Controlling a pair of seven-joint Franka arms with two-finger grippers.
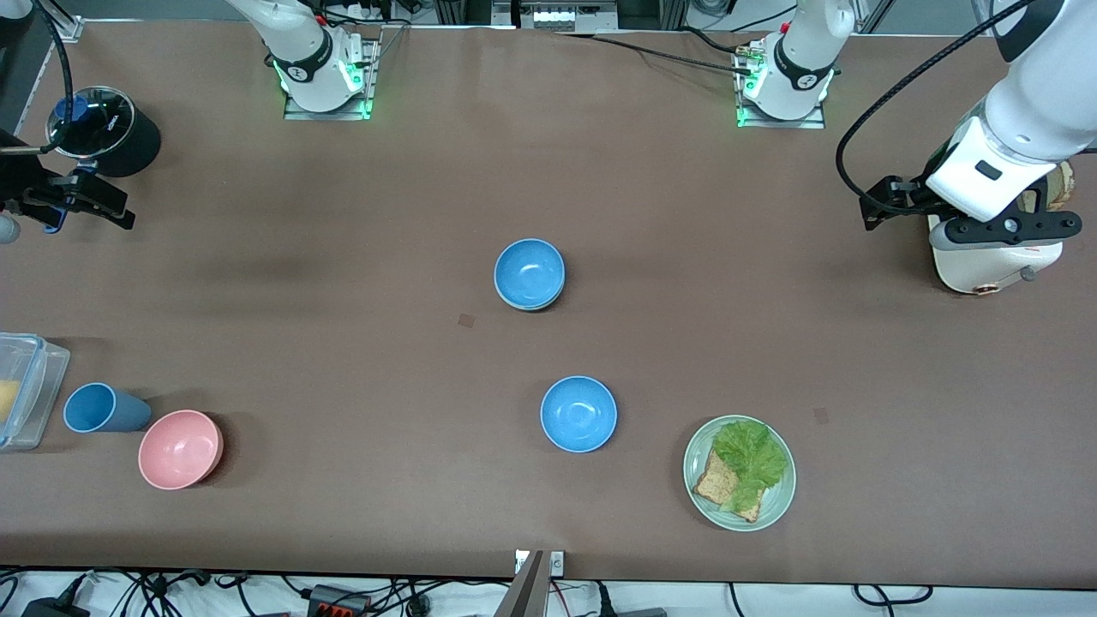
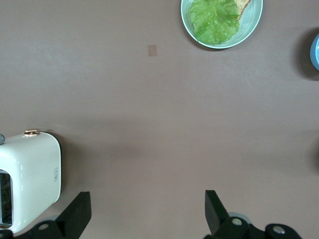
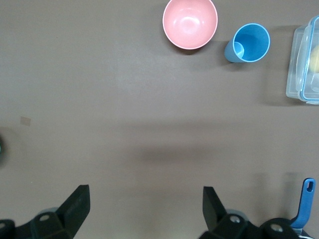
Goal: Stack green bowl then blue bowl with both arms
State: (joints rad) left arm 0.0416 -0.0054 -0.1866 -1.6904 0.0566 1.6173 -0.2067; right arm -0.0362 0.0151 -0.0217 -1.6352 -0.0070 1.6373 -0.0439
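A sky-blue bowl (image 1: 530, 271) sits mid-table, nested in the green bowl, of which only a thin sage rim (image 1: 536, 307) shows at its nearer edge. Its twin blue bowl (image 1: 578, 413) stands alone, nearer to the front camera; its edge shows in the left wrist view (image 2: 316, 52). My left gripper (image 1: 1011, 230) hangs open and empty over the white toaster (image 1: 986, 266) at the left arm's end; its fingers (image 2: 79, 211) stand wide apart. My right gripper (image 1: 64, 199) hangs open and empty at the right arm's end, fingers (image 3: 77, 206) wide apart.
A green plate (image 1: 776, 506) with lettuce and bread lies near the front edge. A pink bowl (image 1: 180, 448), a blue cup (image 1: 98, 408) and a clear plastic box (image 1: 21, 386) stand at the right arm's end. A black pot (image 1: 107, 128) with a glass lid stands beside the right gripper.
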